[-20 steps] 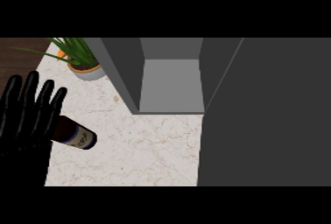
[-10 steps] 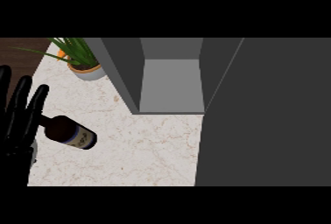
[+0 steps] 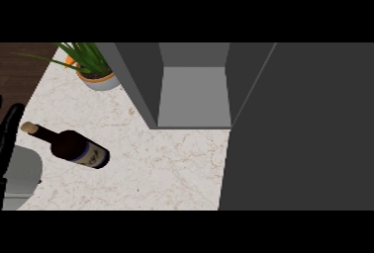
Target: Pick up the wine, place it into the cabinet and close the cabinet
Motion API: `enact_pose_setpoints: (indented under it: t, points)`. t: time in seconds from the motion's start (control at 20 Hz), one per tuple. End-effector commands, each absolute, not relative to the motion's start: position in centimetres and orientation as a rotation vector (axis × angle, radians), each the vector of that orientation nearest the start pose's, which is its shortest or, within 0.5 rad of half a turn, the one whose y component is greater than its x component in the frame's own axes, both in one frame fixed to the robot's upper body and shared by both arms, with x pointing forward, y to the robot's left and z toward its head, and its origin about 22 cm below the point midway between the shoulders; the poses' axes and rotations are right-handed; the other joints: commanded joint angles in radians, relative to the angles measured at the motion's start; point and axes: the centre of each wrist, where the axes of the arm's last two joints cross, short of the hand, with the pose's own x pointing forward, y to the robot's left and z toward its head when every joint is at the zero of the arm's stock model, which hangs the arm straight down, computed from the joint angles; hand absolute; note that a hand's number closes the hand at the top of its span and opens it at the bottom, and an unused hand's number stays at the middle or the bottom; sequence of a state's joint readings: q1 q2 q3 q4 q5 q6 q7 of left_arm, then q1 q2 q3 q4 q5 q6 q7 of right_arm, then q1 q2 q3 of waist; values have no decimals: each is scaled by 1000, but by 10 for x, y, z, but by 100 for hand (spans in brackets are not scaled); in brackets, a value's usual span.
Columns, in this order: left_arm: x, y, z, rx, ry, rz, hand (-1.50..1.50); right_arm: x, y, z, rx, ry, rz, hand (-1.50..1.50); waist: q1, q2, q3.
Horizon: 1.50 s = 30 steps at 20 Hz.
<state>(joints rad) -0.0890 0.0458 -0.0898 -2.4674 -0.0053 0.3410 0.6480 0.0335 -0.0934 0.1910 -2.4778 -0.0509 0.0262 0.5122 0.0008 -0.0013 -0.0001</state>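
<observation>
Fingers [image 3: 12, 123] at left edge beside wine [image 3: 73, 147]

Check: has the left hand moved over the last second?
Yes. The left hand has slid toward the view's left edge, uncovering the wine bottle, away from the cabinet.

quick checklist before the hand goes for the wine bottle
1. Wine bottle in view, lying tilted on the counter: ok.
2. Left hand holding the bottle: not ok; only its fingers show at the left edge, beside the cork end.
3. Cabinet open, inside looks free: ok.
4. Path from bottle to cabinet free of things: ok; potted plant stands off to the side.
5. Right hand ready: cannot tell, not in view.
</observation>
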Motion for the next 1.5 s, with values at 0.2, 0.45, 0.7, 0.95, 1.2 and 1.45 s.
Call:
enact_pose_setpoints:
  t: [0.2, 0.45, 0.7, 0.95, 1.2, 1.45]
  points:
    - [160, 248, 218, -20, -1889, 301, -150, 115, -211, 209, 184, -1937, 229, -150, -5, 0, 0]
    - [156, 257, 208, 14, -1851, 319, -150, 120, -200, 210, 172, -1939, 198, -150, -1, -1, -1]
    - [181, 276, 193, 46, -1820, 339, -150, 115, -213, 216, 181, -1952, 228, -150, -6, 0, 0]
    - [172, 293, 187, -1, -1738, 356, -150, 126, -210, 213, 182, -1941, 245, -150, 0, 0, 0]
    - [179, 317, 145, -18, -1700, 347, -150, 121, -217, 217, 189, -1950, 233, -150, -1, 0, -1]
    - [180, 320, 115, -20, -1681, 351, -150, 118, -197, 211, 186, -1951, 239, -150, -1, -1, -1]
